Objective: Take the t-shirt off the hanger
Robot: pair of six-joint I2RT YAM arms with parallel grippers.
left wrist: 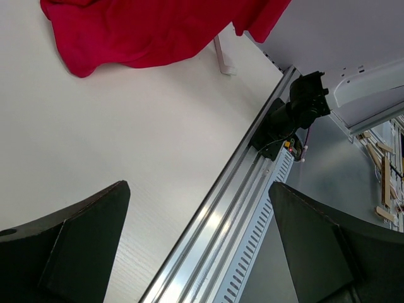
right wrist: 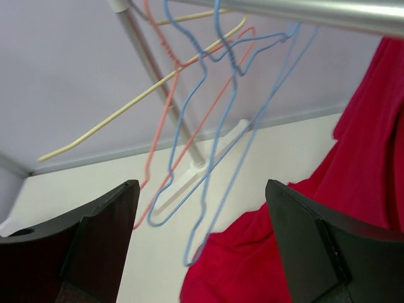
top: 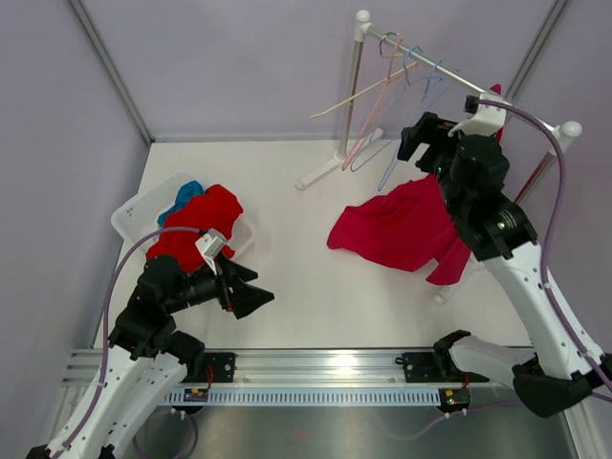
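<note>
Starting far left of the white metal clothes rail, which I'll steer by: a white plastic laundry bin sits well off from it, with one crumpled red garment and one blue garment piled inside. That looks like the drop-off spot for what comes off the rail.

Just this side of the bin is my left gripper. It hovers well above the white table, fingers spread wide and nothing between them. I judge it's parked out of the way, leaving the work to the other arm.

Moving on towards the rail, there's the task's red cotton t-shirt. It's slumped in a heap on the table beneath the rail's right half. One fold climbs back up beside my right arm towards the bar. Whether that part is caught on a hanger, I can't tell.

Up at the rail itself, my right gripper is raised close under the bar. Its fingers are apart and pinch nothing, with bare wire hangers dangling in front. I count four as best I can separate them: one cream, one pink, two blue. All of them swing empty towards the rail's left post.

So that's two arms and two empty tools. One shirt is mostly down, and it needs checking at its upper end.
</note>
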